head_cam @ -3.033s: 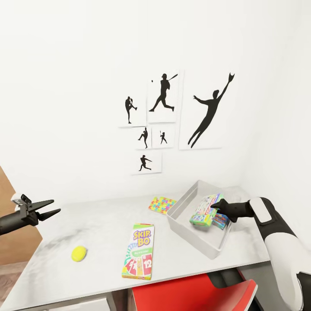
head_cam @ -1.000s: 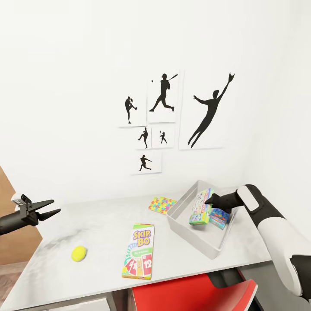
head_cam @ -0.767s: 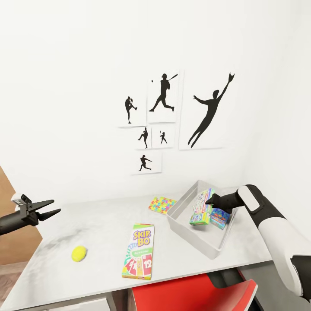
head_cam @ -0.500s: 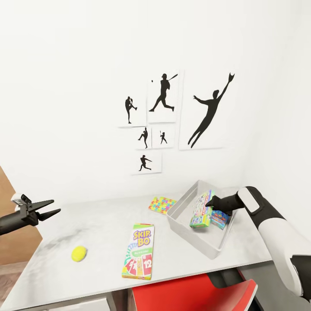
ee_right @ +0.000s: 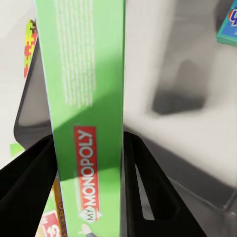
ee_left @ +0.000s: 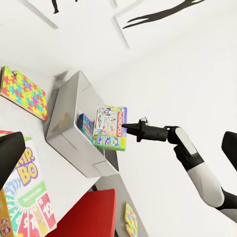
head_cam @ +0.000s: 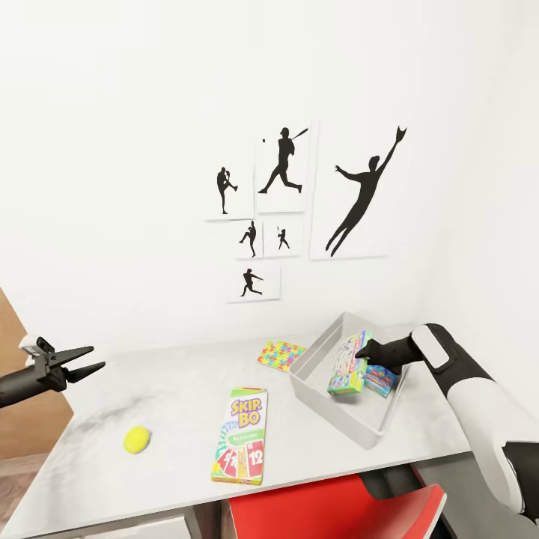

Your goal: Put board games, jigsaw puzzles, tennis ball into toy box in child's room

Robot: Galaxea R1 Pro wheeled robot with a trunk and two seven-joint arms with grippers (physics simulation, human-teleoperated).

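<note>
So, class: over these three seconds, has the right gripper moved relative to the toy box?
Yes. The right gripper, shut on the Monopoly box, has shifted mainly to the left, deeper over the toy box.

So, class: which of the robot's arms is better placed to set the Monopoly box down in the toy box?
Right: its fingers grip the Monopoly box over the toy box.

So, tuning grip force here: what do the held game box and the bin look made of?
The Monopoly box looks like printed cardboard, matte green with sharp edges. The toy box looks like smooth light grey plastic with thin walls and a rolled rim. Both are simulator renders, so this is only appearance.
</note>
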